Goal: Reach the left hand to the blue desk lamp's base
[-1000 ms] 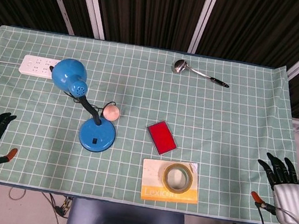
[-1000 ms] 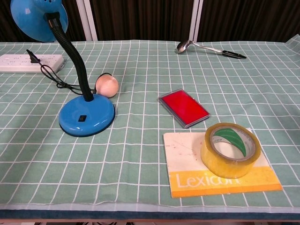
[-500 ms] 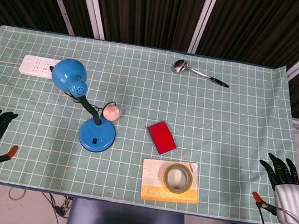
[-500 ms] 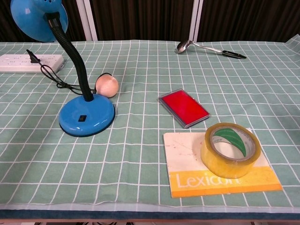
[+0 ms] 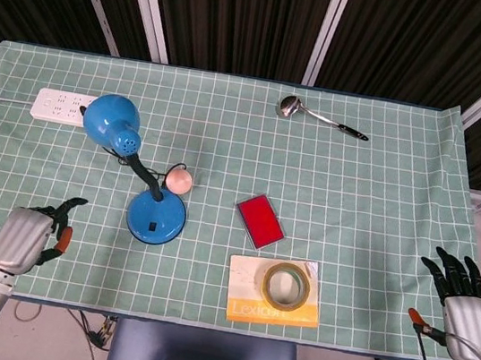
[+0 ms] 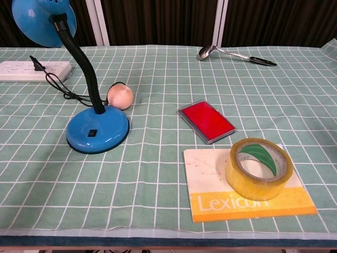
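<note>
Fingers of the left hand [image 5: 28, 234] are seen mostly curled and empty at the lower left of the head view, over the checked green cloth of the bench [image 5: 375, 191], with the fingertips directed toward the lamp base [image 5: 156, 217] and a clear gap left between them. The blue desk lamp [image 5: 134, 164] is placed left of centre; its round base is set flat on the cloth, a black neck is curved up to the shade [image 5: 111, 122] at the upper left. A peach-coloured ball [image 5: 179, 180] is seen just beside the base, on its upper right side. The right hand [image 5: 462, 304] is held at the lower right corner, off the cloth edge, fingers apart and nothing held. A white power strip [image 5: 60, 105] is laid at the upper left, a metal ladle [image 5: 318, 116] at the upper middle, a red case [image 5: 260, 221] near centre, and a tape roll [image 5: 286, 286] is set on a Lexicon card [image 5: 272, 302] at lower centre. Neither hand is shown in the chest view
</note>
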Available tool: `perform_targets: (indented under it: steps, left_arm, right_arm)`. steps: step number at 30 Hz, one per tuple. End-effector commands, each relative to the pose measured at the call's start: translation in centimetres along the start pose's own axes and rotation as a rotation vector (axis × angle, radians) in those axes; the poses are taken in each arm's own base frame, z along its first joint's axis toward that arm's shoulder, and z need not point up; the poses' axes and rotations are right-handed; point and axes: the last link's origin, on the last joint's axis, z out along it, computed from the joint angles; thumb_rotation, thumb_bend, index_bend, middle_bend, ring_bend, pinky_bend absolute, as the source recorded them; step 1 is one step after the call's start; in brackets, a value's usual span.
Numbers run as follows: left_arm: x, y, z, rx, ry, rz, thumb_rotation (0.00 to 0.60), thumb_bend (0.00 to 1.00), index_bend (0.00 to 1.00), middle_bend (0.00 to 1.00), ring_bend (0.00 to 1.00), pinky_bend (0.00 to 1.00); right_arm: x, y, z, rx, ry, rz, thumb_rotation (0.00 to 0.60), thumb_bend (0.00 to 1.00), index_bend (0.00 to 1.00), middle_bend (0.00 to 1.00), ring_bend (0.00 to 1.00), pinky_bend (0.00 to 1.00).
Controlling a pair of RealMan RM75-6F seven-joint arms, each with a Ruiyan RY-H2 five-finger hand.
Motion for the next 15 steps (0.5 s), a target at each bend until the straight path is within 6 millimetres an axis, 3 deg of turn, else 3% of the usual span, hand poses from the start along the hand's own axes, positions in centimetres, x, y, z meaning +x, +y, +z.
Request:
perform_targets:
  steps: [1,6,15]
  left_arm:
    - [-2.6,0.9,1.5,-0.043,-0.137,0.032,0.600,0.62,0.25,0.73,0.63,0.73]
    - [-4.8,1.5,2.2,-0.044,-0.213,0.055,0.600,0.67,0.24,0.74,0.64,0.73]
    - [-7.4,2.4,3.9,-0.042,-0.294,0.067,0.600,0.67,0.24,0.74,0.64,0.73]
  right_arm:
    - [0.0,0.0,0.0,-0.001,0.000,-0.001,0.600,0.24,0.17,0.08,0.11,0.00]
    - [0.0,0.2,0.0,-0.008,-0.007,-0.002,0.600,0.24,0.17,0.08,0.11,0.00]
    - [0.0,0.2,0.0,-0.012,-0.008,-0.008,0.600,0.24,0.17,0.08,0.11,0.00]
